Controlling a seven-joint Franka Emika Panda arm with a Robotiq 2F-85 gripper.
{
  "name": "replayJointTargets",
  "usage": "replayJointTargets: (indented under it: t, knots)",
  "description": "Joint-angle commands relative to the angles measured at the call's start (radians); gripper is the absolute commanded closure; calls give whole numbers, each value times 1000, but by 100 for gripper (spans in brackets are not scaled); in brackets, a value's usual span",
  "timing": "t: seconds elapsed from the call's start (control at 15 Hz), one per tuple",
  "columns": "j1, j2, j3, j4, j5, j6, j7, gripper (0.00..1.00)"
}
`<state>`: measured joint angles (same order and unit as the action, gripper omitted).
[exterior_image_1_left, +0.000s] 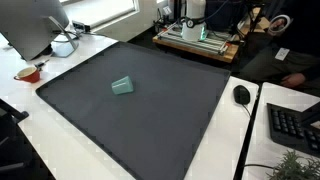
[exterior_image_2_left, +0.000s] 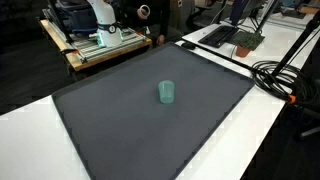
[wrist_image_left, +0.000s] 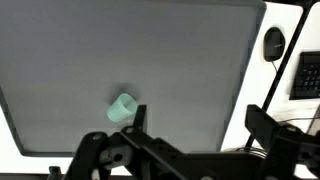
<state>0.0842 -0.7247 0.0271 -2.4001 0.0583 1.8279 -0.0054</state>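
Note:
A small mint-green cup sits on a dark grey mat, a little off the mat's middle; it shows in both exterior views. In the wrist view the cup lies just left of my gripper's left finger, apart from it. My gripper is open and empty, high above the mat, with bare mat between its fingers. The gripper does not show in either exterior view; only the arm's lower part does.
The mat lies on a white table. A black mouse and keyboard lie beside the mat; both also show in the wrist view, mouse. A monitor and a red mug stand at another side. Black cables lie on the table.

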Motion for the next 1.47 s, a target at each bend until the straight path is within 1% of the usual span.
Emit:
replayJointTargets:
  t: [0.0, 0.33, 0.47, 0.67, 0.93, 1.07, 1.2, 1.27, 1.4]
  knots:
    - [-8, 0, 6, 3, 4, -2, -4, 0]
    - [-8, 0, 6, 4, 4, -2, -4, 0]
    - [-35, 14, 63, -27, -122, -3, 2, 0]
    - [-27, 35, 109, -90, -236, 13, 5, 0]
    - [2, 135, 180, -130, -369, 17, 8, 0]
    - [20, 211, 208, -117, -424, 6, -3, 0]
    - [45, 272, 219, -89, -475, 0, -42, 0]
    - [49, 209, 194, -130, -433, 2, 0, 0]
    - [62, 256, 203, -115, -457, 2, -5, 0]
